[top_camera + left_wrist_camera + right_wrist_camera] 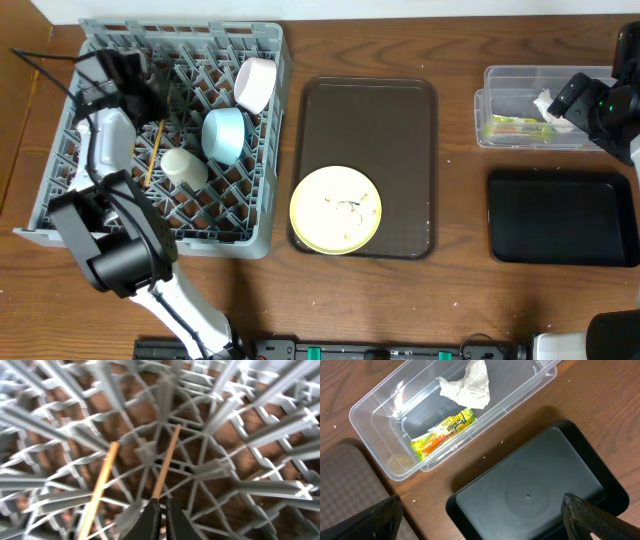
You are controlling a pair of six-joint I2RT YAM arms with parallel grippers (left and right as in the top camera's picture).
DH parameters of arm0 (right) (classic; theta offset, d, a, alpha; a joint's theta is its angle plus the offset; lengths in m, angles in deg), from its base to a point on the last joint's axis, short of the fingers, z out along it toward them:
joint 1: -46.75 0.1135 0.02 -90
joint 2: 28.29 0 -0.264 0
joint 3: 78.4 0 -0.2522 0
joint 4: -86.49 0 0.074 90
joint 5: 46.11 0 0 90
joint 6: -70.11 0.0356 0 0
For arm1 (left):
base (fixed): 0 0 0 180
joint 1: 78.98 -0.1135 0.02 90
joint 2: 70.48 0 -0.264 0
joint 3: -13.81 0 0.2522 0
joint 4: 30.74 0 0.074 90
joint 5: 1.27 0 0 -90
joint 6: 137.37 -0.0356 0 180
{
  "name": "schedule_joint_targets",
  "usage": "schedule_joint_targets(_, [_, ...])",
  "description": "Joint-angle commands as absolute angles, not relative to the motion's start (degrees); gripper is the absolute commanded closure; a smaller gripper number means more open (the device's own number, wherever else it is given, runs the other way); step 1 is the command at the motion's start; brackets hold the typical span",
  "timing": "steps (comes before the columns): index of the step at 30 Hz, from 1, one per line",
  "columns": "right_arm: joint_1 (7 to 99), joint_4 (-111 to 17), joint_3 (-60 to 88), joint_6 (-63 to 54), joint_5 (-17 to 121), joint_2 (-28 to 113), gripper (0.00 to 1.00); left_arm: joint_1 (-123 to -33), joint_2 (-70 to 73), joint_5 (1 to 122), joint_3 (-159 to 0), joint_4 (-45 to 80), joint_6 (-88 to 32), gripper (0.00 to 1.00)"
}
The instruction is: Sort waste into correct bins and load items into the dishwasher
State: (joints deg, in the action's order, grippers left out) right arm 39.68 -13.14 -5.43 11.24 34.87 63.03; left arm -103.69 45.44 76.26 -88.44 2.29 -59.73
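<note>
At the table's 9 o'clock stands the grey dish rack (180, 28), with the left arm reaching over its 11 o'clock corner. In the wrist view the left gripper (161, 502) has its fingers clenched on the near end of one wooden chopstick (166, 460), which slants away over the lattice toward 12 o'clock. A second chopstick (100, 490) lies loose on the pegs at the gripper's 10 o'clock. Just off the rack's centre, toward 4 o'clock, sits the small cream cup (183, 168). The light blue bowl (225, 135) leans at the rack's 3 o'clock, and the pinkish-white bowl (256, 84) stands on edge at 2 o'clock, against the wall. Beside the rack, at mid-table, lies the dark brown serving tray (370, 100). The yellow plate (336, 210) rests on its 7 o'clock part and carries a few small scraps (350, 207). At the table's 2 o'clock is the clear plastic tub (520, 70), holding the crumpled white tissue (467, 387), with the yellow-green snack wrapper (442, 430) at the tissue's 7 o'clock. The black tray (560, 215) lies at the tub's 6 o'clock, apart from it. The right gripper (480, 505) hangs over the near edges of tub and black tray, fingers spread wide and holding nothing.
</note>
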Motion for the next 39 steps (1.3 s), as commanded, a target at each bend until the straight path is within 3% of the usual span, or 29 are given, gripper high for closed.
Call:
schedule_joint_targets(1, [39.0,-13.1,-5.8,10.7,34.3,62.5,0.01,-104.0,39.7,78.1,-88.9,2.1,-56.9,0.92])
schedule_joint_targets(4, [39.0,-13.1,-5.8,10.7,34.3,62.5,0.01,-104.0,35.0,77.6,-88.9,2.0,-53.6,0.87])
schedule_joint_targets(7, [39.0,-13.1,-5.8,10.7,34.3,62.5,0.01,-104.0,29.9,77.4,-88.9,2.7,-48.2,0.63])
schedule_joint_targets(8, [39.0,-13.1,-5.8,10.7,34.3,62.5,0.01,-104.0,28.0,77.4,-88.9,3.4,-46.3,0.50])
schedule_joint_targets(12, [39.0,-13.1,-5.8,10.7,34.3,62.5,0.01,-104.0,18.1,73.4,-88.9,13.7,-37.9,0.37])
schedule_joint_targets(14, [39.0,-13.1,-5.8,10.7,34.3,62.5,0.01,-104.0,14.1,70.6,-88.9,20.8,-36.3,0.27])
schedule_joint_targets(18, [39.0,-13.1,-5.8,10.7,34.3,62.5,0.01,-104.0,7.0,68.6,-88.9,34.2,-36.1,0.16])
schedule_joint_targets(29, [39.0,-13.1,-5.8,10.7,34.3,62.5,0.01,-103.9,1.1,68.4,-88.9,57.9,-36.1,0.09])
schedule_joint_targets(39, [39.0,-16.5,-5.8,15.7,39.0,62.5,0.01,-103.9,1.1,68.4,-88.9,61.1,-36.1,0.08])
